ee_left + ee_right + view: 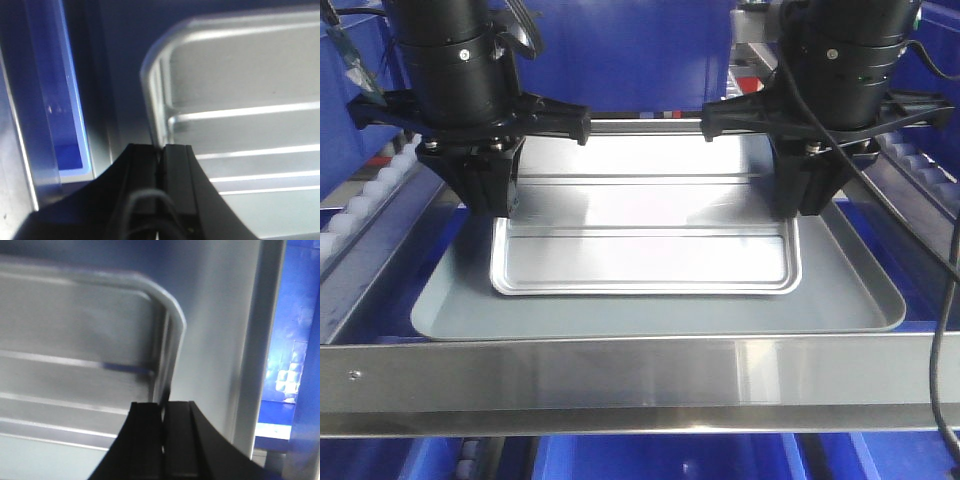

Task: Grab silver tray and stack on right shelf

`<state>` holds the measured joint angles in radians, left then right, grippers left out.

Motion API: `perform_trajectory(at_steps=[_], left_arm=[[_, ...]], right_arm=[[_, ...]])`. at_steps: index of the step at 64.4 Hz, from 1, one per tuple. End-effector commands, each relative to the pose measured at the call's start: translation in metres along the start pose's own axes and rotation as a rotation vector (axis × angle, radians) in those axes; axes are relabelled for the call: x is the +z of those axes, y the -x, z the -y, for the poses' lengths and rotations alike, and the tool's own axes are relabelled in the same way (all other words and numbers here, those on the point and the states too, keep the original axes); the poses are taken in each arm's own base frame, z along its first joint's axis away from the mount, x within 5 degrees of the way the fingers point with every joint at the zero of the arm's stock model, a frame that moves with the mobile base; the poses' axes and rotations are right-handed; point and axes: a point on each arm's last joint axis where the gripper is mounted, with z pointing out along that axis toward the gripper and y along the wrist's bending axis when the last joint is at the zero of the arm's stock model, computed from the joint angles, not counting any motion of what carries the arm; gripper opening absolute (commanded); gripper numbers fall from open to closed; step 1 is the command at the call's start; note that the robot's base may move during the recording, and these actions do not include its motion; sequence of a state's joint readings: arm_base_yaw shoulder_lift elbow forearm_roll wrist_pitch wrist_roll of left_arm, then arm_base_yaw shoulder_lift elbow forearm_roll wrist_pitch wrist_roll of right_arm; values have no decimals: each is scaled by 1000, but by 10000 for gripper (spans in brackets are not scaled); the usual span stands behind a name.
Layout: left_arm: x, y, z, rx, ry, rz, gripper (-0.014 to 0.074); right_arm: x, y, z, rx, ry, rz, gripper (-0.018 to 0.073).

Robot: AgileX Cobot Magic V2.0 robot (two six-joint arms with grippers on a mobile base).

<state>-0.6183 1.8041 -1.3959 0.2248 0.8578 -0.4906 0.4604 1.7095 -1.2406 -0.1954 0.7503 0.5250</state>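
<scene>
The brushed-steel front bar of the right shelf runs across the bottom of the front view, with blue plastic bins showing below it. Behind the bar a dull grey tray lies in the shelf lane, and the silver tray is held over the grey one, its long ridges running side to side; whether its floor touches the grey tray cannot be told. Rows of small white rollers slope along the lane's left side, more show at the far right, and a blue wall closes the back. The left gripper stands at the silver tray's left edge and the right gripper at its right edge. In the left wrist view the left gripper has its black jaws pressed nearly together with the tray's raised rim running between them. The right wrist view shows the same for the right gripper. A black cable hangs down the right side.
</scene>
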Motion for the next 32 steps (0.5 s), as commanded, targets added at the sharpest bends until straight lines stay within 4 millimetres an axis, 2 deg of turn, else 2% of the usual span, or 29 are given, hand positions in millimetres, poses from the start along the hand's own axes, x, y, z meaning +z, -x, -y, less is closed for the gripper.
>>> perform_trajectory(at_steps=[1, 5, 10, 16, 19, 21, 26, 32], left_arm=[[-26, 13, -2, 19, -25, 111, -90], [-26, 14, -2, 17, -29, 115, -90], [-26, 14, -1, 17, -36, 125, -41], [-26, 15, -1, 15, -42, 132, 121], [-26, 15, -1, 13, -43, 131, 214], [-26, 15, -1, 13, -43, 131, 275], [-26, 15, -1, 13, -42, 129, 396], [-27, 15, -1, 11, -43, 127, 454]], right_arm=[[-26, 17, 1, -9, 35, 129, 90], [-26, 17, 1, -9, 35, 129, 169], [-26, 17, 1, -9, 35, 129, 302], [-26, 17, 2, -9, 33, 127, 466], [-26, 17, 2, -10, 32, 127, 510], [-26, 17, 2, -11, 31, 127, 538], [-26, 17, 2, -11, 32, 129, 540], [-27, 17, 2, -10, 34, 133, 539]])
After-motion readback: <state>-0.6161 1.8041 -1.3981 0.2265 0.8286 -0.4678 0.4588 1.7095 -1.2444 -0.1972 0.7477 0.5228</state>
